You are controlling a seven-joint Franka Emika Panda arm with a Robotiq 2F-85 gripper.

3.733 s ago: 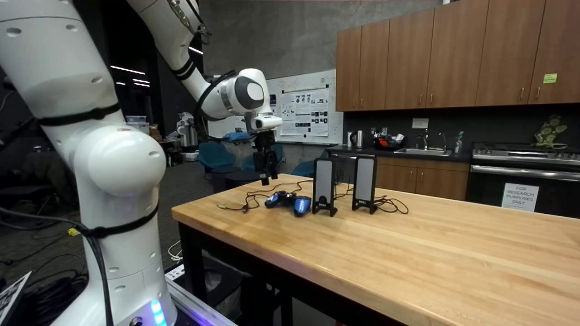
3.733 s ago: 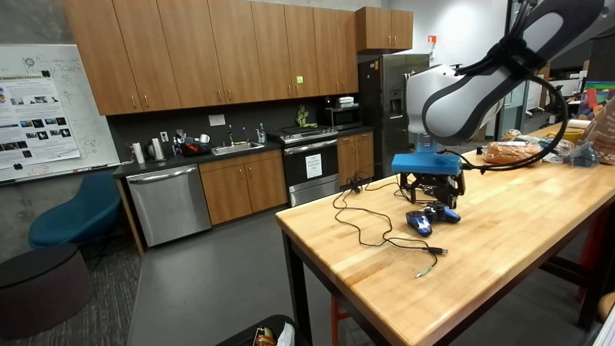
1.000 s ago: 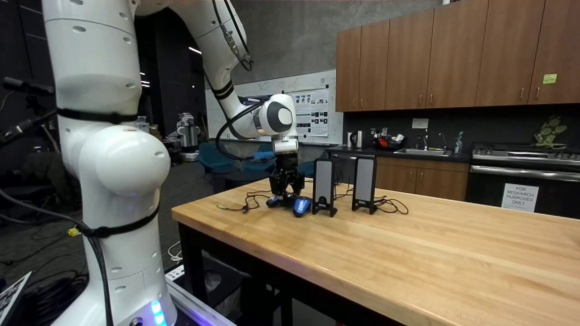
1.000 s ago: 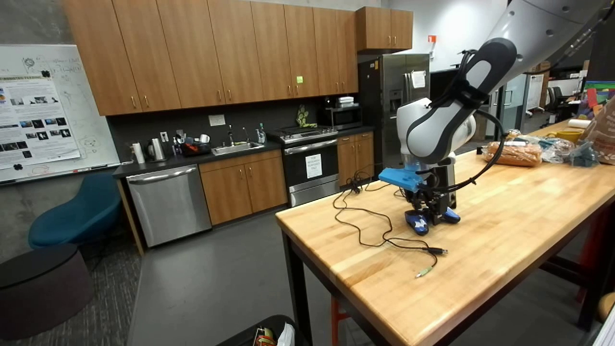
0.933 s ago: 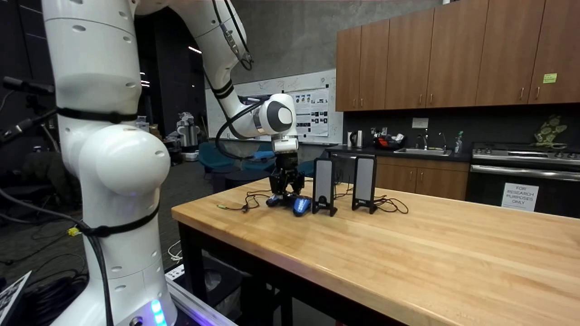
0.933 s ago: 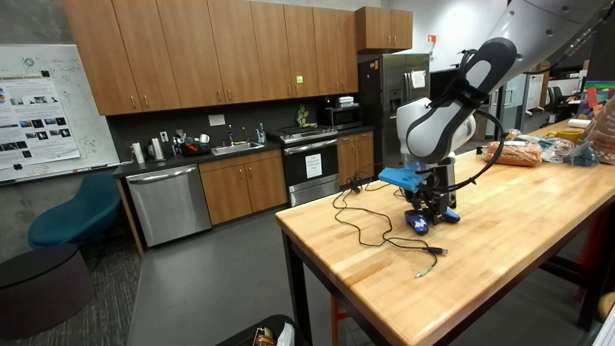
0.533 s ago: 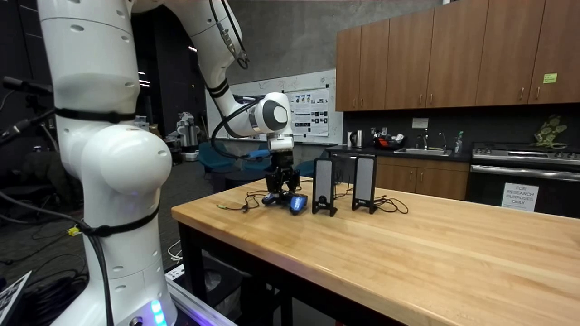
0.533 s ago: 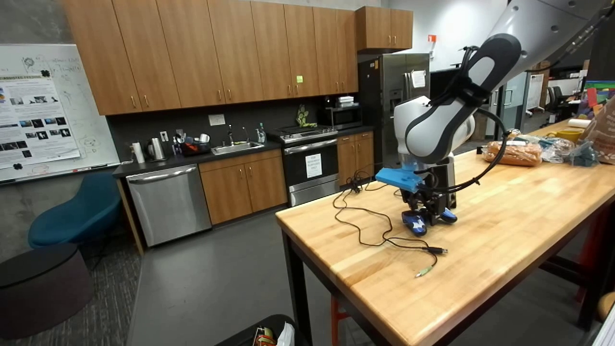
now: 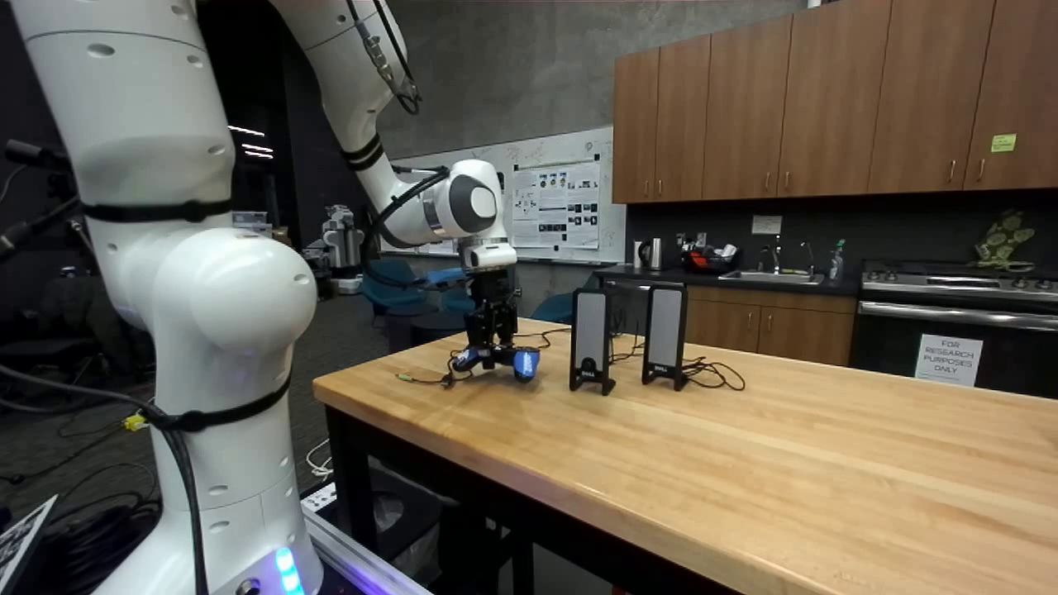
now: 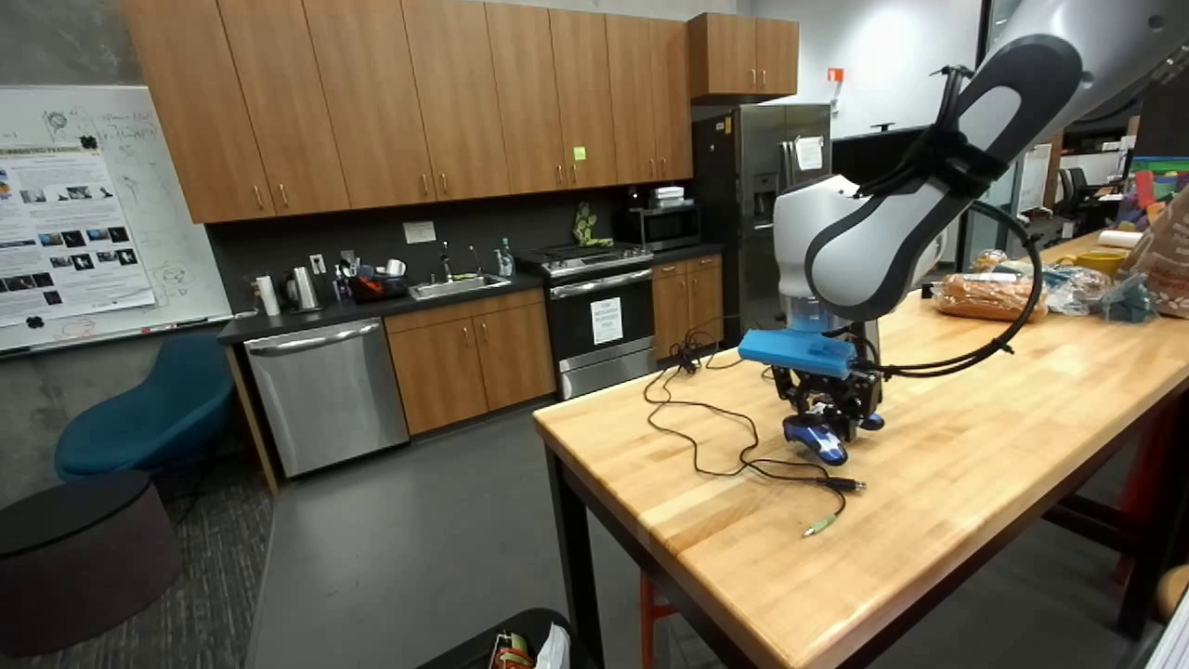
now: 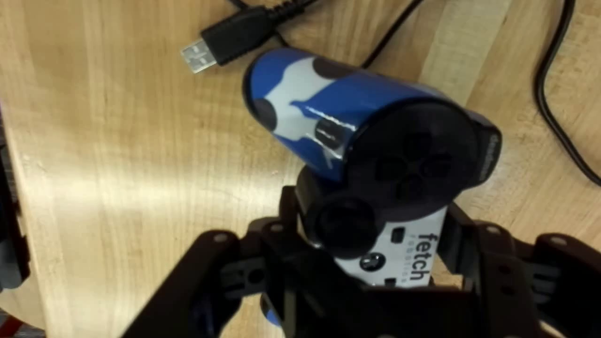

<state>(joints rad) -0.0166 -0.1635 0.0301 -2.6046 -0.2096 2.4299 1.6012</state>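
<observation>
My gripper (image 9: 489, 351) points down and is shut on the middle of a blue, white and black game controller (image 9: 526, 364). In the wrist view the jaws (image 11: 371, 218) press on both sides of the controller (image 11: 413, 155), around its white "fetch" plate and a black thumbstick. In an exterior view the controller (image 10: 817, 440) shows under the gripper (image 10: 829, 423), one blue handle on each side of the fingers. It is at or just above the tabletop; I cannot tell whether it touches. Its other handle is mostly hidden in the wrist view.
Two upright grey-and-black speakers (image 9: 590, 335) (image 9: 664, 335) stand beside the controller on the wooden table (image 9: 702, 463). A black cable (image 10: 697, 437) with a USB plug (image 11: 235, 37) and a green plug (image 10: 819, 527) lies close by. Bagged goods (image 10: 989, 297) sit further along the table.
My gripper came down from above onto the controller. In the last half second both moved away from the speakers, toward the cable plugs, and the controller turned a little.
</observation>
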